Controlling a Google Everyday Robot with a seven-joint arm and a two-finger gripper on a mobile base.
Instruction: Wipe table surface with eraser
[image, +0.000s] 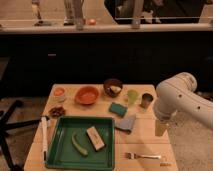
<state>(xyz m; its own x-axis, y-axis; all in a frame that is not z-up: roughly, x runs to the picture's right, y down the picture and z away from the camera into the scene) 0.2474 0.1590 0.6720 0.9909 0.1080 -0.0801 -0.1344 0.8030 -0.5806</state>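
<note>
The eraser (95, 138), a small block with a pale top and brown sides, lies inside the green tray (85, 120) at the front left of the tan plank table surface (145, 144). My white arm (181, 99) reaches in from the right. My gripper (160, 128) hangs down over the table's right edge, to the right of the grey-blue cloth (126, 123) and well right of the eraser. It holds nothing that I can see.
The tray also holds a green vegetable (79, 145). Behind it stand an orange bowl (87, 94), dark bowl (113, 87), green cup (132, 95), dark cup (146, 100) and teal sponge (118, 108). A fork (144, 156) lies front right, a white pen (44, 142) left. A chair (10, 125) stands left.
</note>
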